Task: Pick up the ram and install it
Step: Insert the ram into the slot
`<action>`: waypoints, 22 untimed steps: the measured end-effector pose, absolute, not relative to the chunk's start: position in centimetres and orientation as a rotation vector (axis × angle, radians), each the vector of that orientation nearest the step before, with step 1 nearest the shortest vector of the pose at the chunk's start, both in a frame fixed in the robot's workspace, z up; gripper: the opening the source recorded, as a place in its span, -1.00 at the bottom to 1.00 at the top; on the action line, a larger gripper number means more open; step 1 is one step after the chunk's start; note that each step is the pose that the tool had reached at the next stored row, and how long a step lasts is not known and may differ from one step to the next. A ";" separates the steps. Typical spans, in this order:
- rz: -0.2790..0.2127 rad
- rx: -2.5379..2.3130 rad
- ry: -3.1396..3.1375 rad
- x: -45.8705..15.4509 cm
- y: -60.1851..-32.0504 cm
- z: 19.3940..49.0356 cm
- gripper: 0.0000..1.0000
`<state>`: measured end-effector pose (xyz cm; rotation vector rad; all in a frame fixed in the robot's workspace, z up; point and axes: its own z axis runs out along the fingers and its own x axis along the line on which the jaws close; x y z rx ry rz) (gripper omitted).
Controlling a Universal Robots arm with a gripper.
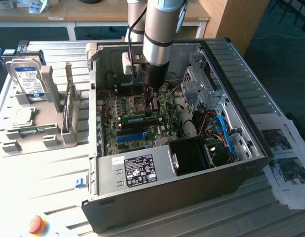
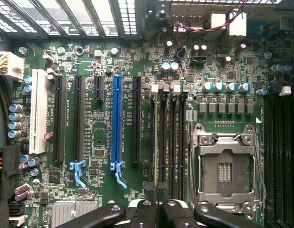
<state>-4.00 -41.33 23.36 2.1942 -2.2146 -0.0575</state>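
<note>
We grip the ram [image 1: 135, 119] in our closed gripper [image 1: 151, 112], its length parallel to the nearby blue slot [image 1: 130, 137]

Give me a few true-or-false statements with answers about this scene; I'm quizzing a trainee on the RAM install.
1. The gripper is closed on the ram inside the computer case. True.
2. The processor socket holds a chip. False: it is empty.
3. A hard drive stands in the grey rack outside the case. True.
4. A card is plugged into the blue slot. False: the slot is bare.
</note>
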 end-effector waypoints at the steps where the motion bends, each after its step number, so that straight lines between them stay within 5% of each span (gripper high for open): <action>1: -0.057 2.197 -2.211 -4.0 -41.3 23.4 -0.77; 22: -0.057 2.192 -2.218 -3.9 -41.4 23.3 -0.77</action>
